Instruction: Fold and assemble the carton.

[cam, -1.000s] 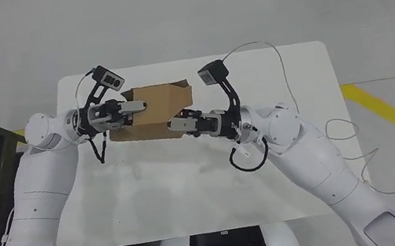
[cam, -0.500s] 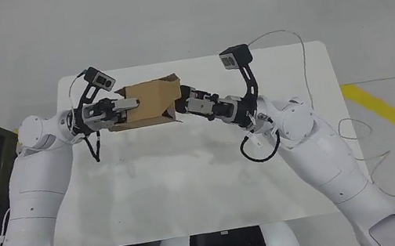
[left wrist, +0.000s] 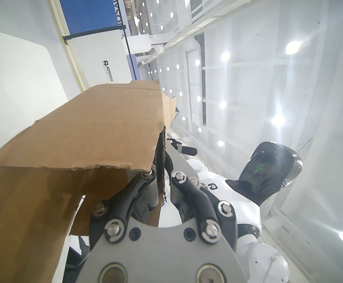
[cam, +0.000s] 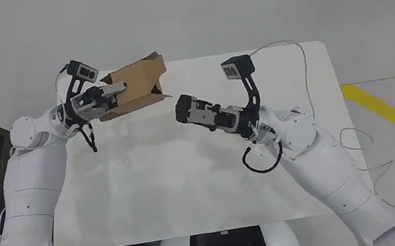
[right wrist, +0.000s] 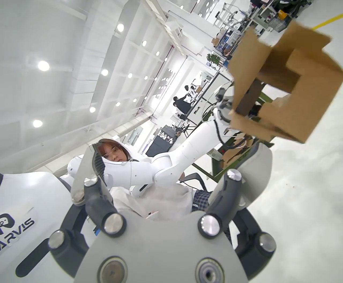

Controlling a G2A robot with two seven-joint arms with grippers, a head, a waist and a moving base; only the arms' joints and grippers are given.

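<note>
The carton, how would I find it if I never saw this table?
Start at the white table. At its far left corner, the left claw grips the carton. It is brown cardboard among white and grey things, half folded with loose flaps.

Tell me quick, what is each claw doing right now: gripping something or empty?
Left gripper: closed on a wall of the carton.
Right gripper: open, holding nothing, apart from the carton.

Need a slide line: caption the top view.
Left gripper holds the part-folded carton by one wall at the table edge; right gripper open, clear of it.
</note>
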